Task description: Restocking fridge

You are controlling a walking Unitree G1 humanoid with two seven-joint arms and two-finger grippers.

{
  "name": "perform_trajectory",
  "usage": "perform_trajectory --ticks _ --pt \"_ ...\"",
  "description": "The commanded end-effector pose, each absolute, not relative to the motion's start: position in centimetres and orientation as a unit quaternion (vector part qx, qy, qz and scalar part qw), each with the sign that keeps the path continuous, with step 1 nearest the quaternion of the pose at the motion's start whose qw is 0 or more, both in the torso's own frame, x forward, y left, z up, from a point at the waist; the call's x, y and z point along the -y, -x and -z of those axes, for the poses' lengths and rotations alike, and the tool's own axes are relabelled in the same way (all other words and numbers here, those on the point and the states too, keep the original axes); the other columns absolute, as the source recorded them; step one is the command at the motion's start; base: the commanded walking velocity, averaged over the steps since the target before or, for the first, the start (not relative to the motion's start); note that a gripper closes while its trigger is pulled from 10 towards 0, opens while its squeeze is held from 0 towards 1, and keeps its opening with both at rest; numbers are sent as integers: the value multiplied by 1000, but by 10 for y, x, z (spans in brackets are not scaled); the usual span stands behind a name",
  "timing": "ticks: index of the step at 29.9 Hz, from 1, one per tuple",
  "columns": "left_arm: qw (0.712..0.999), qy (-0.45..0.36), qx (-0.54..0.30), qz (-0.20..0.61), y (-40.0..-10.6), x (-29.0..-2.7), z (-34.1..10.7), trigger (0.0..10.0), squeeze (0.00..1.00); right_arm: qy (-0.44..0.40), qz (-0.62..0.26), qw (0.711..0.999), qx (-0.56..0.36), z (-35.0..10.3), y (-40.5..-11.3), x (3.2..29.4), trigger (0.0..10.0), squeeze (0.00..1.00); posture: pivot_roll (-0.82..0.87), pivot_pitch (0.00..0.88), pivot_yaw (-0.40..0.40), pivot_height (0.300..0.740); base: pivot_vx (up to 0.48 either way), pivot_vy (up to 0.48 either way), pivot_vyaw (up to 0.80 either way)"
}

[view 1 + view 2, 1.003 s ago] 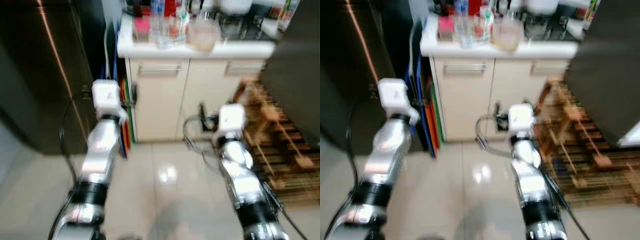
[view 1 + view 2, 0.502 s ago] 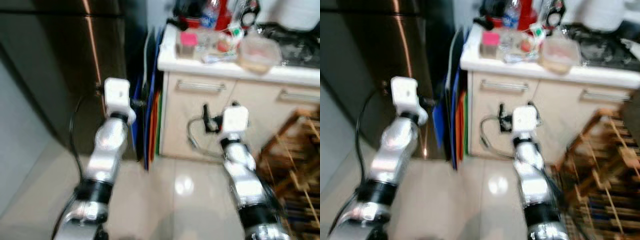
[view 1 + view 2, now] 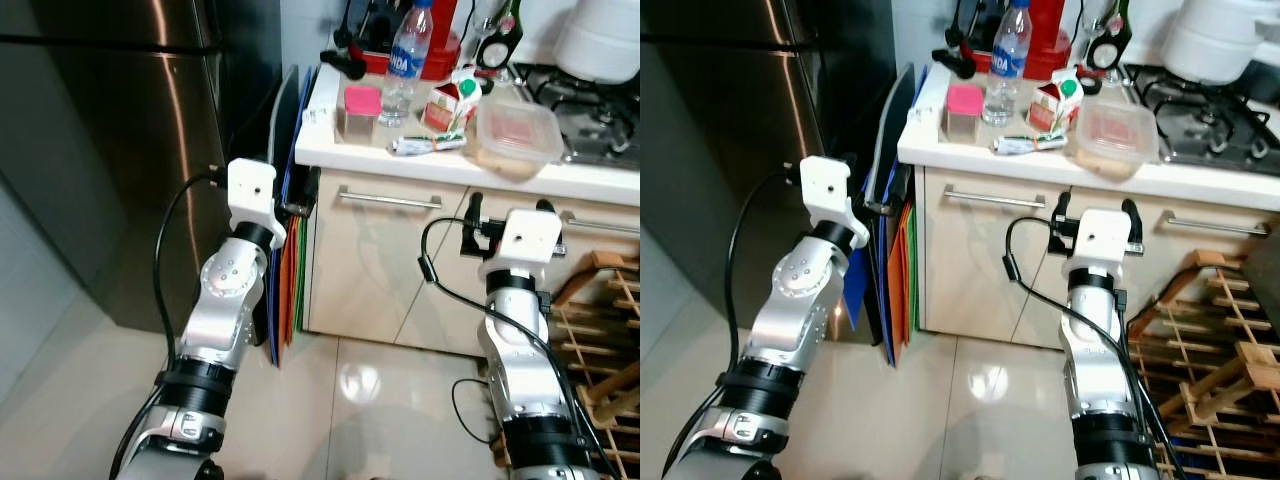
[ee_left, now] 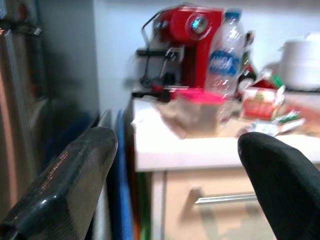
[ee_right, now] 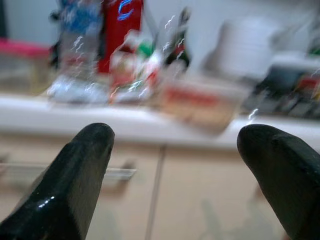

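Closest to me are the robot's two silver arms, raised in front of the cream cabinet (image 3: 380, 250) that carries the white countertop (image 3: 330, 140). The left gripper (image 4: 175, 175) hovers short of the countertop's left corner, its two black fingers (image 4: 65, 185) set wide apart with nothing between them. The right gripper (image 5: 175, 180) hangs before the cabinet front, below the countertop's edge, its fingers (image 5: 70, 180) likewise spread and empty.

Just left of the cabinet, a stack of flat coloured boards (image 3: 290, 250), blue, orange and green, stands on edge in the gap. Beyond that gap, on the countertop's left, rises the tall dark steel fridge (image 3: 120, 150), its door closed. Down to the cabinet's right sits a slatted wooden rack (image 3: 600, 330) on the glossy tiled floor (image 3: 360, 390).

On the countertop itself, near the front edge, stand a clear square tub with a pink lid (image 3: 360, 110), a small red-and-white carton (image 3: 447, 100), a squeezed tube (image 3: 425, 145) lying flat, and a clear lidded plastic box with something reddish inside (image 3: 515, 135). Behind the tub is a clear water bottle with a blue label (image 3: 405, 55). Further back stands a red coffee machine (image 4: 192, 45), and to the countertop's right a gas hob (image 3: 590, 100) with a white pot (image 3: 605, 35) on it.
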State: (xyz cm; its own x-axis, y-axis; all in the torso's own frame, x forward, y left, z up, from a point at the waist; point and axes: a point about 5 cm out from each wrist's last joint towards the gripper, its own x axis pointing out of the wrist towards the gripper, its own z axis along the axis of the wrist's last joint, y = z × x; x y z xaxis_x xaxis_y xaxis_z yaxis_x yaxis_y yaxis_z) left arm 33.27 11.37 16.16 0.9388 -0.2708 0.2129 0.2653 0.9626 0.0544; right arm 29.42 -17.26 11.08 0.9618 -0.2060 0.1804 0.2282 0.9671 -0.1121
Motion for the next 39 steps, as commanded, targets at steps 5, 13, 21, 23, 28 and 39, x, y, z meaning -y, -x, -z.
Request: perform_trajectory --ticks 5,13,21,23,28,39 --pt "981 -21 123 146 -332 -112 -166 10000 0 68 88 990 83 -112 -295 162 10000 0 -76 0 6 740 0 0 0" --pt "981 -9 126 148 -331 -110 -167 10000 0 74 73 990 100 -121 -300 156 10000 0 -74 0 2 740 97 -398 0" --pt "982 -4 114 149 -332 -109 -164 10000 0 78 72 990 97 -120 -301 158 10000 0 -82 0 6 740 267 -394 0" --pt "983 0 108 149 -332 -109 -161 10000 0 79 71 990 95 -120 -301 158 10000 0 -84 0 8 740 266 -398 0" --pt "987 -4 95 132 -335 -110 -159 10000 0 64 54 993 88 -119 -302 152 10000 0 -82 0 7 740 207 -158 0" --pt "995 -5 83 51 -330 -157 -154 10000 0 18 38 993 112 -133 -292 146 10000 0 -98 0 10 740 0 0 0"
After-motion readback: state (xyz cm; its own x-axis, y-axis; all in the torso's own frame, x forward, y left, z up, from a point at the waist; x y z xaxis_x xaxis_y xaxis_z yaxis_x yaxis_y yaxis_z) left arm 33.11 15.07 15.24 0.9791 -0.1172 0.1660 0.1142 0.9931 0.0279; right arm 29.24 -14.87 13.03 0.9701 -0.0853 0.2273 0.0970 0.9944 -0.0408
